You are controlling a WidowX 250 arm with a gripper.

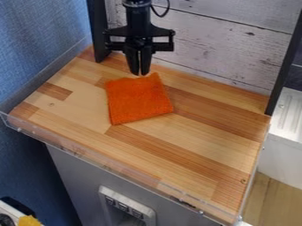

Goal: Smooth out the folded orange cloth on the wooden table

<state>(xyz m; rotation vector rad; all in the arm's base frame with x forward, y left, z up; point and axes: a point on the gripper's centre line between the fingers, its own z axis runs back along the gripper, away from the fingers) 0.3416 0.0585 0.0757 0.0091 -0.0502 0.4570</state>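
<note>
The tool [140, 73] hangs by the far edge of the orange cloth [138, 99], its fingers together; there is no contact. This seems a positioning step; gripping would call for parted fingers. Soft, fuzzy and roughly square, the cloth lies flat on the smooth, wood-strip surface [200, 152].

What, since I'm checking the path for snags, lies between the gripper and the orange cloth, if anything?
Nothing visible does: the black gripper hangs at the far edge of the orange cloth, with no object between them.
</note>
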